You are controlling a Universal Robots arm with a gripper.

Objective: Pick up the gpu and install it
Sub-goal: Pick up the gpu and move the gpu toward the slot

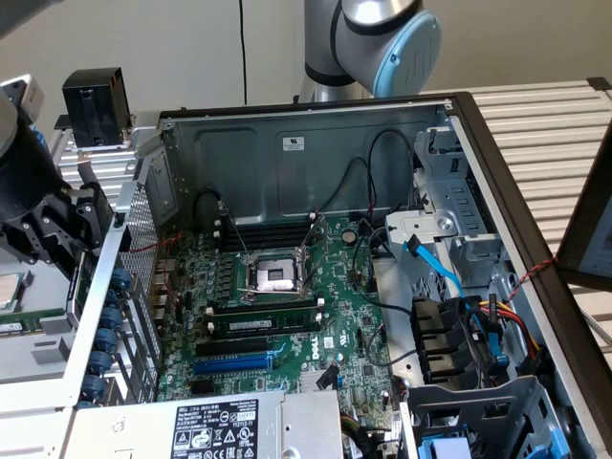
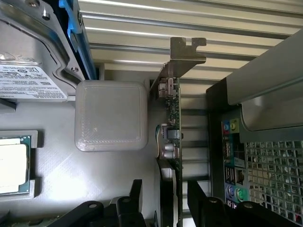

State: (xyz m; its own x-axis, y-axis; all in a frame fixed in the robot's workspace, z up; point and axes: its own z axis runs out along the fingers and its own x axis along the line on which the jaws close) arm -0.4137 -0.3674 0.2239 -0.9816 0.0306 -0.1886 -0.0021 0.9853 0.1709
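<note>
The gpu (image 2: 176, 124) stands on edge just outside the computer case, seen edge-on in the wrist view: a thin green board with a silver end bracket (image 2: 183, 53) at its far end. My gripper (image 2: 165, 189) is open and straddles the near end of the card, one black finger (image 2: 137, 191) on each side with a gap to the card. In the exterior view, the gripper (image 1: 81, 253) hangs at the left, outside the case wall, over the gpu (image 1: 76, 292).
The open case holds the green motherboard (image 1: 287, 306) with a blue slot (image 1: 234, 362), a power supply (image 1: 220, 426) and cables at the exterior view's right. Beside the card lie a hard drive (image 2: 28, 71), a white square pad (image 2: 111, 116), a processor (image 2: 12, 163) and the case's rear port panel (image 2: 234, 161).
</note>
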